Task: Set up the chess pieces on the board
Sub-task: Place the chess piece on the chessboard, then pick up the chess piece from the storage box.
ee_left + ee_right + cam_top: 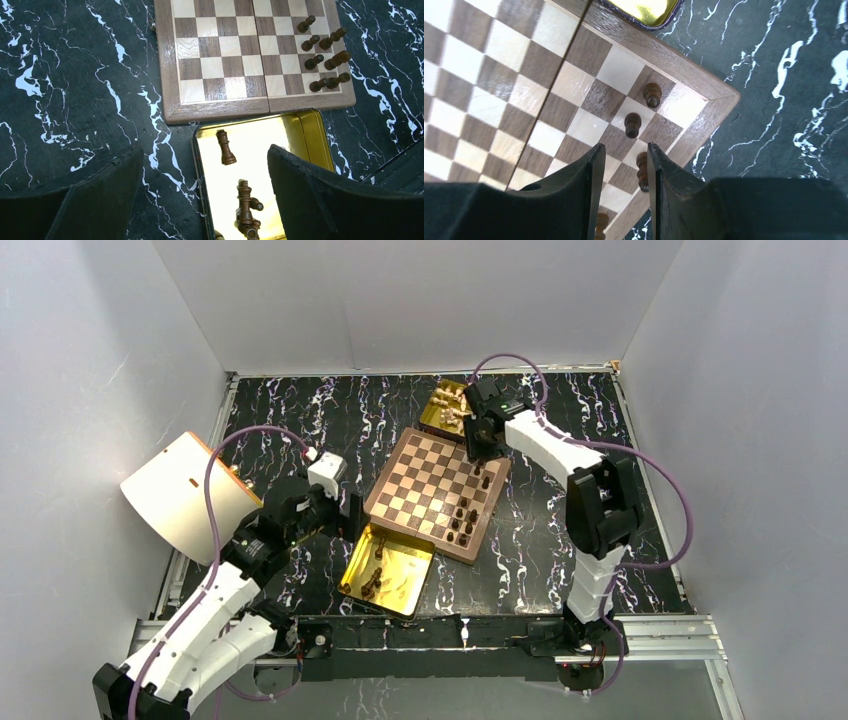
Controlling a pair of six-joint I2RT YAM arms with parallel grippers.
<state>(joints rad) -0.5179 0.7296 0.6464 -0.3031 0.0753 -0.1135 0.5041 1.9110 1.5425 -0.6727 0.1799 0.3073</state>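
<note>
The board (420, 475) lies at the table's middle, with several dark chess pieces (462, 522) along its right edge. My right gripper (624, 155) hovers open over the board's far right corner (704, 100). A dark piece (642, 172) stands between its fingers, close against the right fingertip (655, 165) and apart from the left one. Two more dark pieces (633, 124) stand just beyond. My left gripper (205, 165) is wide open over the left edge of a gold tray (300, 135), where loose dark pieces (225, 147) lie. It holds nothing.
A second gold tray (436, 412) with cream pieces sits behind the board, close to the right arm. A tilted white panel with an orange edge (185, 495) stands at the left. White walls enclose the black marbled table (300, 420).
</note>
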